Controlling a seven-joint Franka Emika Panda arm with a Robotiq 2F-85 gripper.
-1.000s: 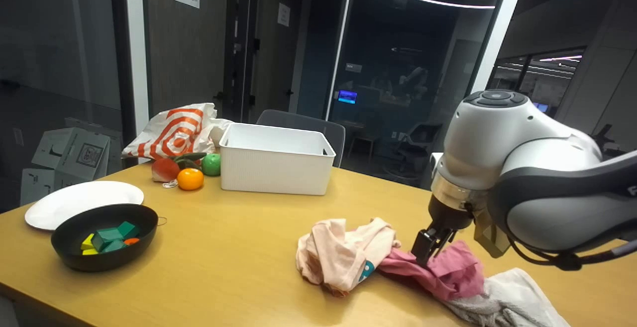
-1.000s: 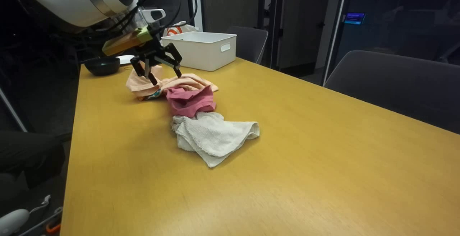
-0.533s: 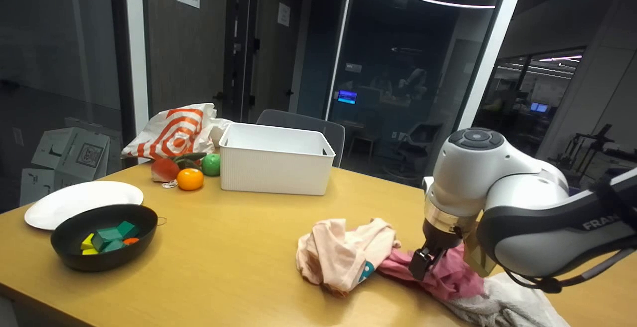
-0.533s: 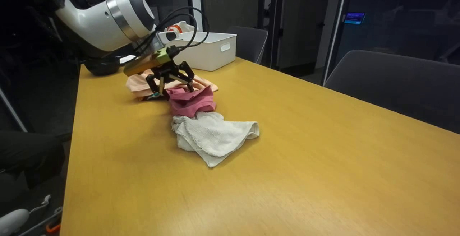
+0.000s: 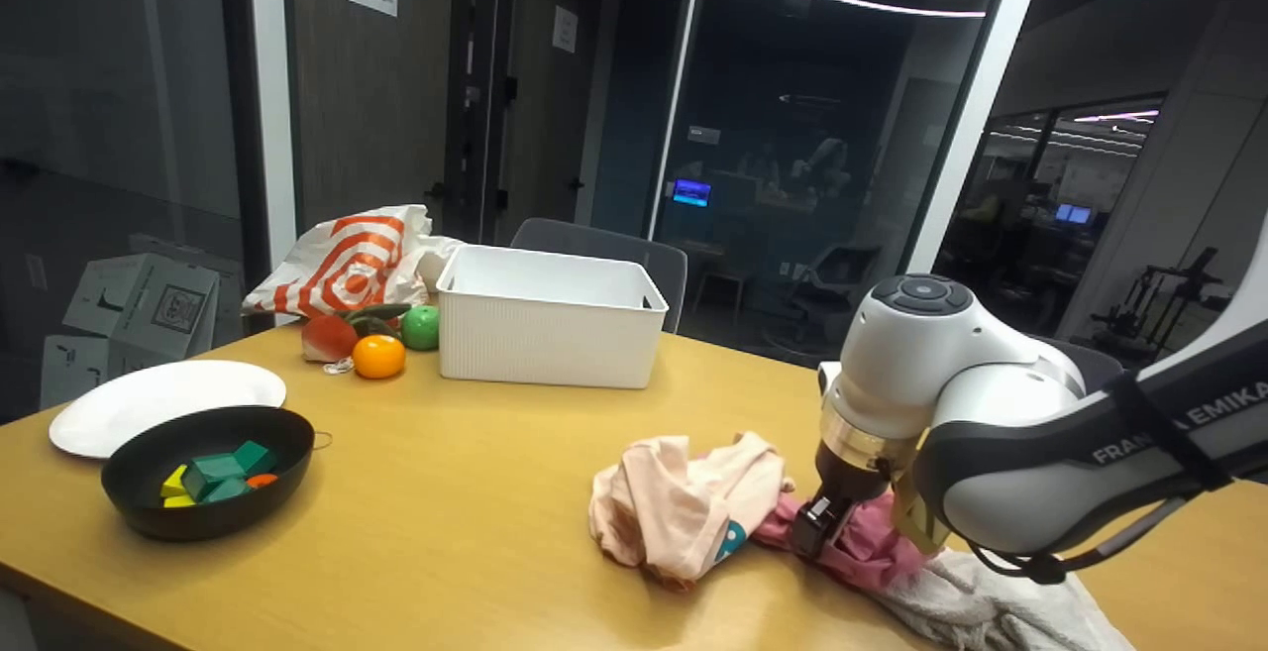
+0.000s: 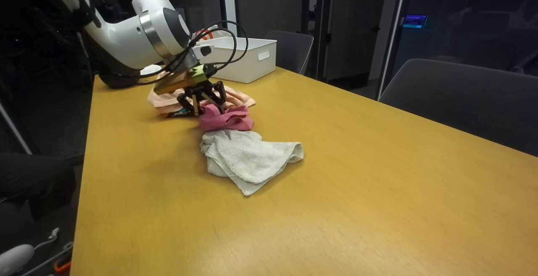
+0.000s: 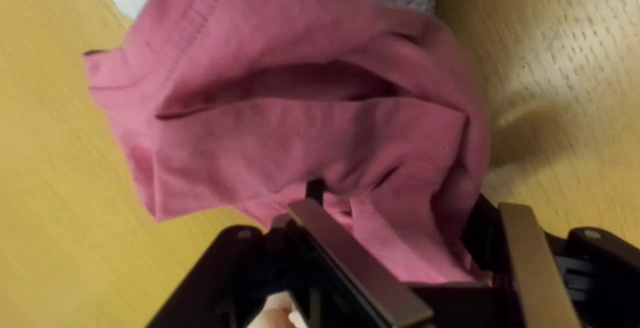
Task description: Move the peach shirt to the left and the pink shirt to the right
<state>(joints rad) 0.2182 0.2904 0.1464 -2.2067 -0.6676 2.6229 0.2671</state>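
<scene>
On the yellow wooden surface [image 6: 378,183], the crumpled pink cloth shirt [image 7: 275,136] lies under the parted black pincer [image 6: 209,110], a fold between its tips, most of it reaching toward the off-white towel [image 6: 252,160], away from the bunched peach shirt [image 5: 684,502].

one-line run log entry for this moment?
hand: at pink shirt, jaws apart, cloth between | firm grip: unconfirmed | peach shirt: on table, touching pink shirt | status: not yet separated
</scene>
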